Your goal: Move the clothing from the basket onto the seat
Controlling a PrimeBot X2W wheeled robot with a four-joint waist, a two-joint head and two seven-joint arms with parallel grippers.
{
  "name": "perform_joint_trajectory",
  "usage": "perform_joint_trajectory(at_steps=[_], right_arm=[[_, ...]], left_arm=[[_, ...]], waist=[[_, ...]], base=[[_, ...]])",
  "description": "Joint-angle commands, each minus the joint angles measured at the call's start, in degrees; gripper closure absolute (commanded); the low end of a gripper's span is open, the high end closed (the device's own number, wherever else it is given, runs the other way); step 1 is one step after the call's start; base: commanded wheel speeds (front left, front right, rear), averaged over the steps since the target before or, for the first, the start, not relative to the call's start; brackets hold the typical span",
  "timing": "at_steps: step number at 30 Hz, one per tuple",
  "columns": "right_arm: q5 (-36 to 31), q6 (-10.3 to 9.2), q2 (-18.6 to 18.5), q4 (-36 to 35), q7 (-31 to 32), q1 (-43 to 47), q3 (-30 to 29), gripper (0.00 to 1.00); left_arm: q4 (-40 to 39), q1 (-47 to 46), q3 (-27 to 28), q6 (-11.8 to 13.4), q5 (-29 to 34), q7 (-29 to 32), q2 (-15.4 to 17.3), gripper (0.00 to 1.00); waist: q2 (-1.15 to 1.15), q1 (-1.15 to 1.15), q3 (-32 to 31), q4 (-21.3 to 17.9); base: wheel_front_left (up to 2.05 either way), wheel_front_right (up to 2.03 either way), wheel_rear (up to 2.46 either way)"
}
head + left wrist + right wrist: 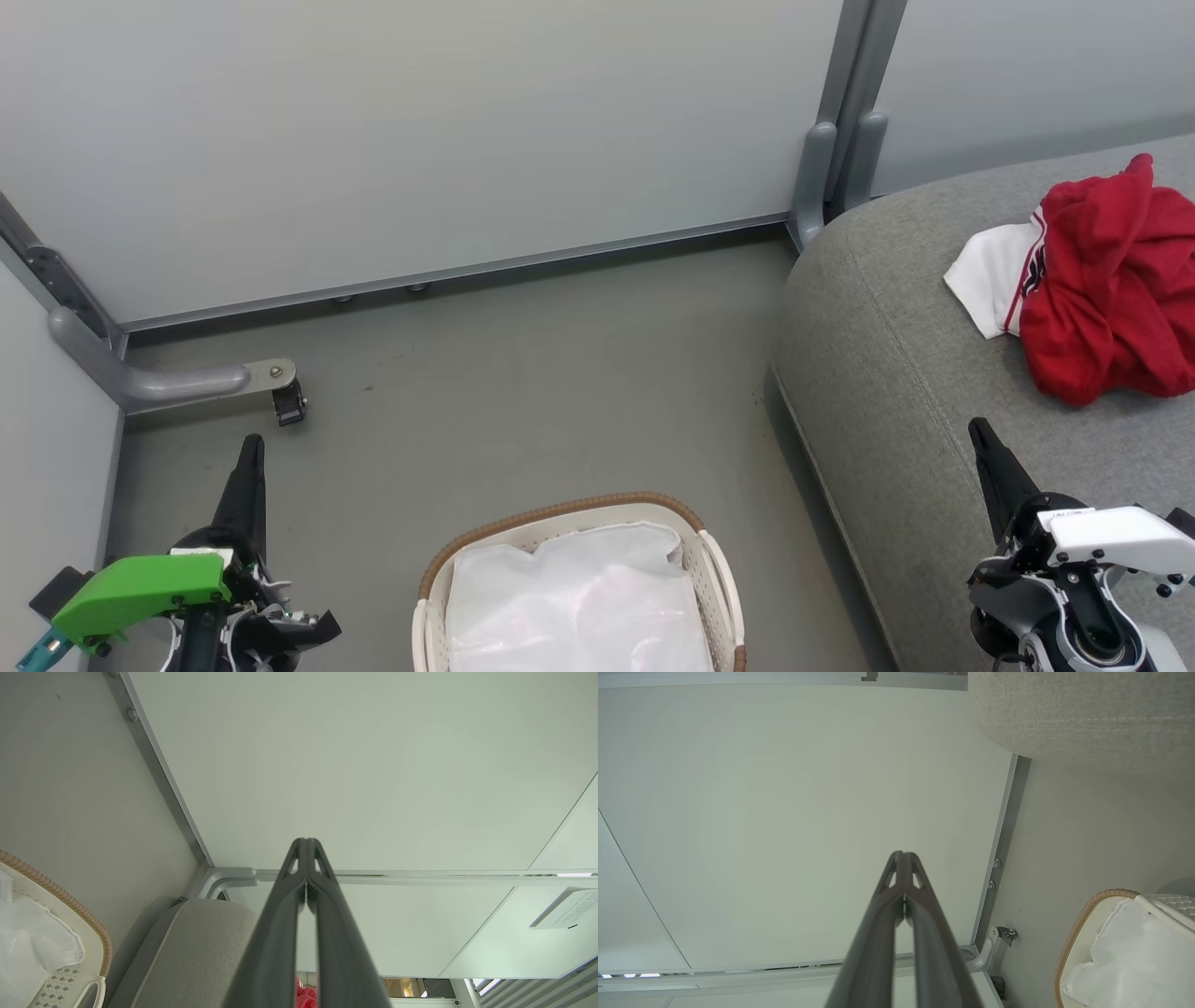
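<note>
The clothing [1111,289] is lying in a crumpled red heap with a white panel showing, up on the seat [896,373] and well back from its rounded edge, running out past my picture's right side. The basket [560,511] is sitting on the floor [523,401] just beside the seat, and I'm seeing nothing in it but its white liner [574,597]. Its near end is cut off by the frame, so I'm only guessing it's empty. Both the left gripper [250,448] and the right gripper [982,439] are hanging with jaws closed on nothing, the right one over the seat's front slope, the left one near the side wall. What I'm worrying about is reaching in for a leftover and pinching the liner instead, or the right arm sweeping across and dragging the heap off the cushion. Open floor is lying ahead of the basket. The caster foot [280,387] and the corner post [831,168] are crowding the edges.
</note>
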Motion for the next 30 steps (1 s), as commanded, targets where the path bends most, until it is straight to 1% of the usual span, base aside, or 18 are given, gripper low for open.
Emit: perform_joint_trajectory(at_steps=[1,30], right_arm=[[0.2,0.00,-0.3,-0.2,0.2,0.6,-0.1,1.00],[0.2,0.00,-0.3,-0.2,0.2,0.6,-0.1,1.00]], left_arm=[[-0.1,-0.7,0.1,-0.3,-0.2,0.2,0.4,1.00],[-0.1,-0.7,0.1,-0.3,-0.2,0.2,0.4,1.00]], waist=[[0.00,0.00,0.0,0.0],[0.00,0.00,0.0,0.0]], base=[[0.00,0.00,0.00],[0.00,0.00,0.00]])
